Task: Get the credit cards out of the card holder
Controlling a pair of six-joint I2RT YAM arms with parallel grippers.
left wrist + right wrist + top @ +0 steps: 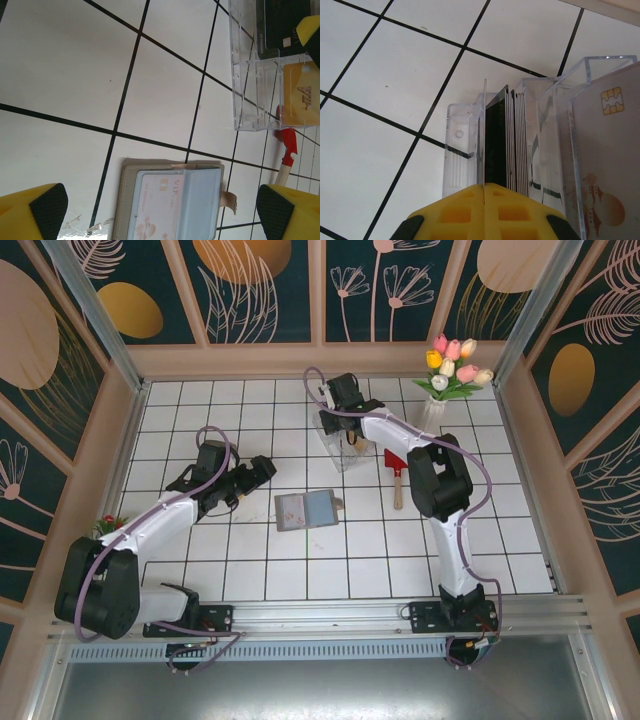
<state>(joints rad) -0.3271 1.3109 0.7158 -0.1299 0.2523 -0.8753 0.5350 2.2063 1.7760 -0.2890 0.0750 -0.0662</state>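
Where the white tiled table [300, 570] ends, dark teal walls [260, 290] painted with gold discs and pale flower outlines close it in on three sides, framed in light wood. Black grout lines cross the table, and a vase of tulips [432, 410] stands in its far right corner.

Near the far middle sits a clear box [345, 450] holding upright cards, with a red-headed tool [394, 462] lying just to its right. The card holder [305, 509] lies open and flat at the middle of the table, on the near side of the box and apart from it, between the two arms. Its outer edge is grey-brown, its inner panels bluish grey, and a small tab sticks out from one side. A pale VIP card [156, 197] with a chip is tucked in one pocket.

The left gripper [258, 472] hangs just left of the holder, its yellow fingers [47, 207] spread wide and holding nothing. The right gripper [484, 192] is over the box, its pads pressed together on a thin card [484, 130] seen edge-on, right beside a black card [496, 145] standing in the box.
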